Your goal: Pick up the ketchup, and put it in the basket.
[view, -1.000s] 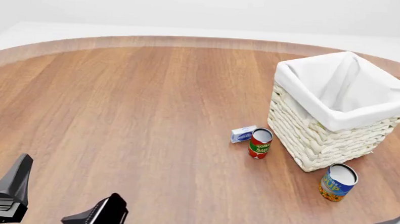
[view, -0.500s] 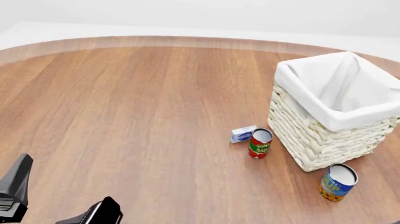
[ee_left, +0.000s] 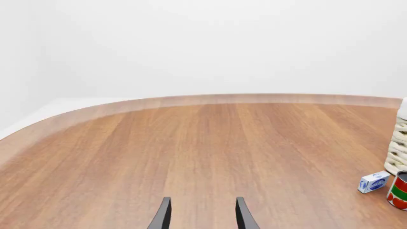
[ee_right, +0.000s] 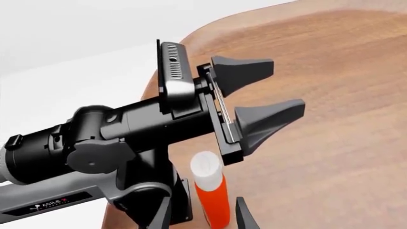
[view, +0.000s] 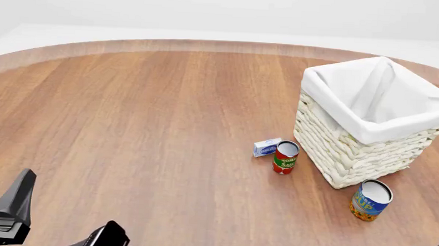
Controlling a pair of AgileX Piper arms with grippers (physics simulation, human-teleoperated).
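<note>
The ketchup (ee_right: 213, 205), an orange-red bottle with a white cap, stands upright by the left arm's base and shows only in the right wrist view. My right gripper (ee_right: 202, 202) is open, one finger on each side of the bottle, with a gap on both sides. My left gripper (ee_right: 279, 88) is open and empty above the table. The ketchup does not show in the left wrist view (ee_left: 200, 202). The basket (view: 351, 156), cream wicker with a white liner, stands far to the right. In the front view the ketchup is out of frame.
A red-and-green tomato sauce can (view: 284, 157) and a small white-blue box (view: 266, 147) sit by the basket's near left side. A blue can (view: 369, 200) stands in front of the basket. The left arm's body (ee_right: 102, 143) is close beside the bottle.
A dark arm part at the front view's lower left edge has sunk lower, almost out of frame. The left gripper's finger, the basket and the cans have not moved.
</note>
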